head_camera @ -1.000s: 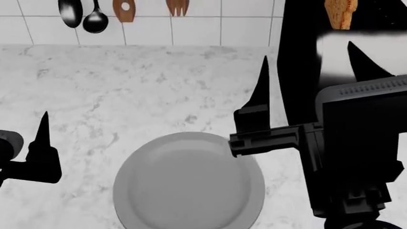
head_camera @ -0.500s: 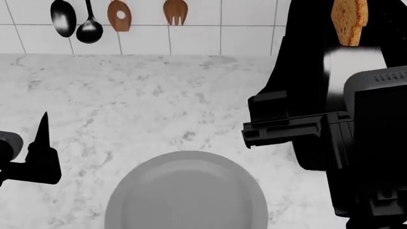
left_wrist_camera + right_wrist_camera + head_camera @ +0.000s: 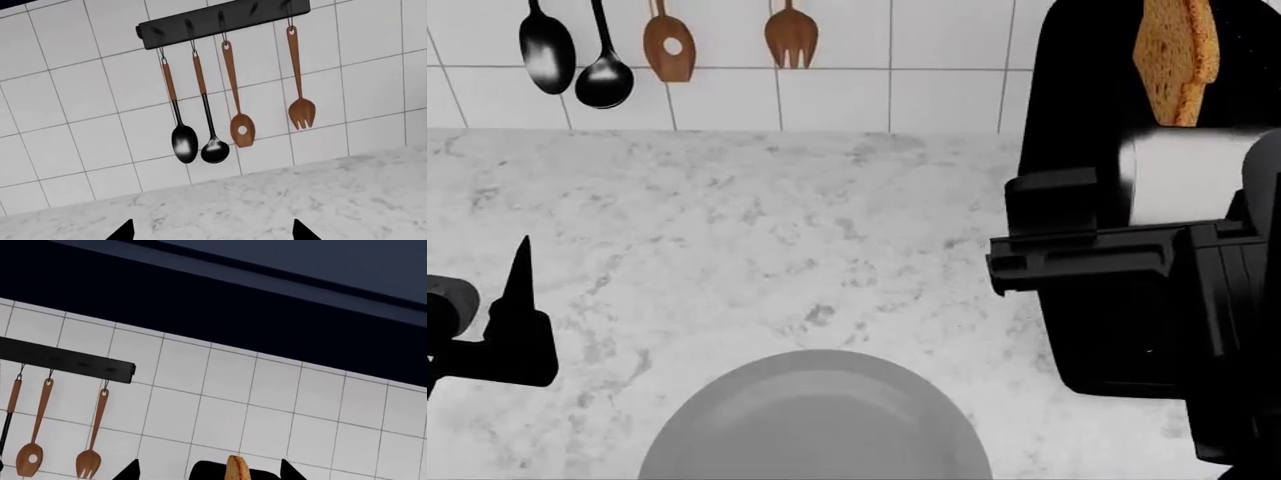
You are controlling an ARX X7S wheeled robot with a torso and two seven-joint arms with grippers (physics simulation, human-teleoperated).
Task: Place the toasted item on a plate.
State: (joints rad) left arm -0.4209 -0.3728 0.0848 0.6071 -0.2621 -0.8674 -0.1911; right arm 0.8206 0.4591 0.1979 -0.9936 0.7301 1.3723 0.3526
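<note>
The plate (image 3: 814,420) is cut off by the head view's lower edge, the toast (image 3: 1174,55) by its upper edge with its base hidden in the toaster (image 3: 1094,120), and each wrist view shows only the tips of its jaws.

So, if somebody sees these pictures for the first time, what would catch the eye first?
Probably the golden-brown toast standing upright in the black toaster at the head view's far right, with the right arm in front of it. Next, the four utensils hanging on the white tiled wall, then the grey plate near the counter's front edge.
</note>
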